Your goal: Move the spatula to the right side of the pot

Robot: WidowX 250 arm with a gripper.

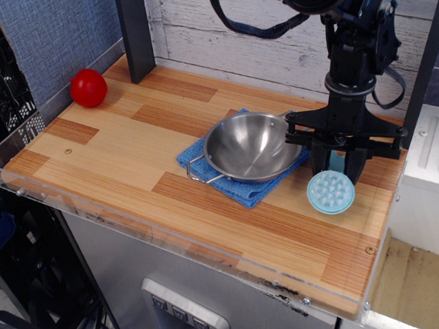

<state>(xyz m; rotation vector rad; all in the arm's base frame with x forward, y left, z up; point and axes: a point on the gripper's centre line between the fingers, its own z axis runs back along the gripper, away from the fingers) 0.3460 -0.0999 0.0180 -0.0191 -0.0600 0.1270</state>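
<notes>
The hand (pixel 339 162) stands low over the surface (pixel 129 151), pointing straight down, with its two fingers clamped on the short handle of the spatula (pixel 331 191). The grip sits at the handle so that the round, nubbed head stays free; the head projects from the hand toward the front edge of the surface, face up, and appears to rest on or just above the wood. Contact cannot be confirmed from this view.

The pot (pixel 253 145) lies just beside the hand, on its side toward the red ball (pixel 88 87), and sits on a blue cloth (pixel 236 186) that likely keeps it from sliding. The spatula head and the pot rim are near but apart. The ball is well apart from the hand, at the far corner.

Judgement: the spatula already occupies the required side of the pot. The remaining step is release. Opening the fingers with the head unsupported could let the spatula tip or roll; a low, vertical hold limits this.
</notes>
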